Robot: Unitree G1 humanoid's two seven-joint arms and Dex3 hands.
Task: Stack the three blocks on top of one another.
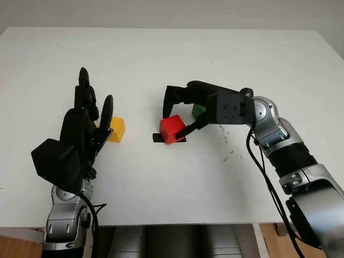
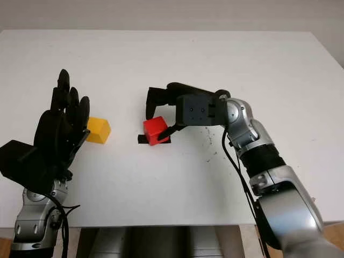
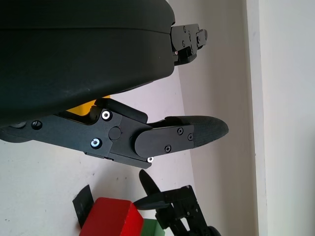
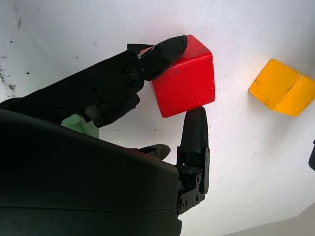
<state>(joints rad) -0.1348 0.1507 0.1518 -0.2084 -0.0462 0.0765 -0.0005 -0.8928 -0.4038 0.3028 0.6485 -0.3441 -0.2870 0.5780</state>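
so, nothing stacked yet: yellow and green sit apart on the table, red is held above it.

near left: left hand raised over the table, open, holding nothing. yellow block is just right of it, on the table on its own, partly hidden behind the fingers.

middle: red block with a small black marker below it, left side. right hand comes in from the right and is closed on the red block. wrist view shows one fingertip on one side of the cube and another finger against the opposite side. the block is lifted off the table.

farther, just behind the red: green block, mostly hidden under the right hand.

status as i read it: first pick in progress, zero placements done. left to do: put red on a base block, then add the third on top. green is the nearest base candidate, yellow is well off to the left.
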